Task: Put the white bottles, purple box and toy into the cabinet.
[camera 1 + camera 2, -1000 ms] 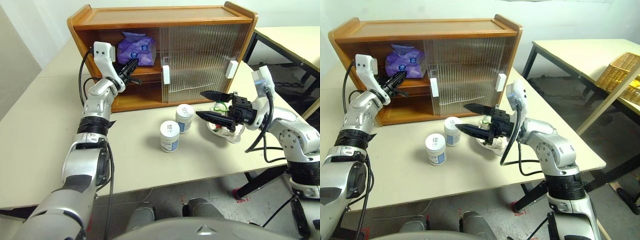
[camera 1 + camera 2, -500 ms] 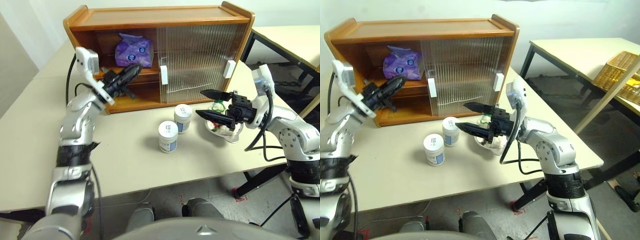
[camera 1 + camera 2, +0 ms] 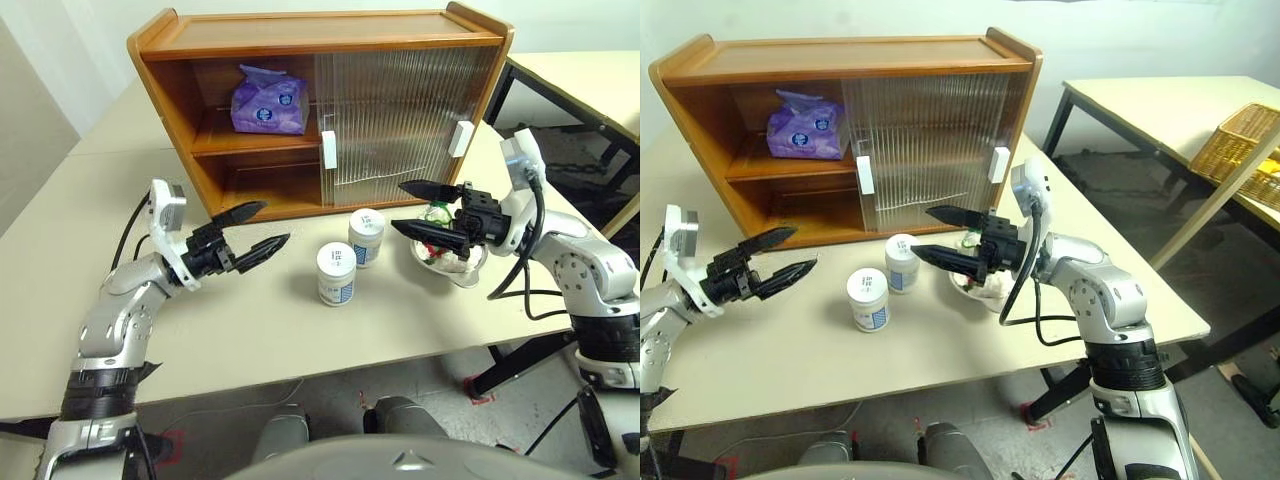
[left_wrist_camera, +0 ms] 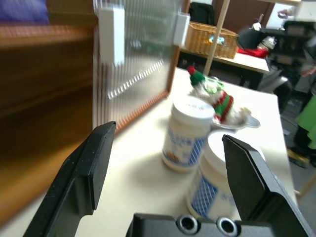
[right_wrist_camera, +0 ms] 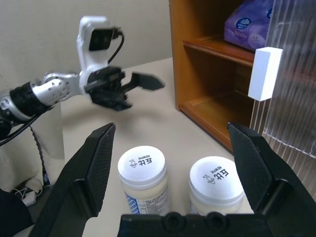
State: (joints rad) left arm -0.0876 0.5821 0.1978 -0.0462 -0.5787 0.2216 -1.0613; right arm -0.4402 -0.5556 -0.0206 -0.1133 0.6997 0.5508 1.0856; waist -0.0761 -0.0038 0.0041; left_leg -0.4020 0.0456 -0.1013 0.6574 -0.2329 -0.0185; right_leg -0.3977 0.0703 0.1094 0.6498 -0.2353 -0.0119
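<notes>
The toy (image 3: 441, 222) in its glass bowl (image 3: 452, 264) sits right of centre, half hidden behind the right gripper (image 3: 415, 208), whose fingers are spread and empty; the purple box (image 3: 268, 103) lies on the cabinet (image 3: 330, 40) shelf, upper centre; two white bottles (image 3: 337, 272) stand mid-frame, between both grippers; the left gripper (image 3: 262, 226), lower left, gapes empty.

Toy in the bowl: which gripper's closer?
Right. The right gripper hovers open just beside the toy in its bowl; the left gripper is open to the left of both white bottles.
</notes>
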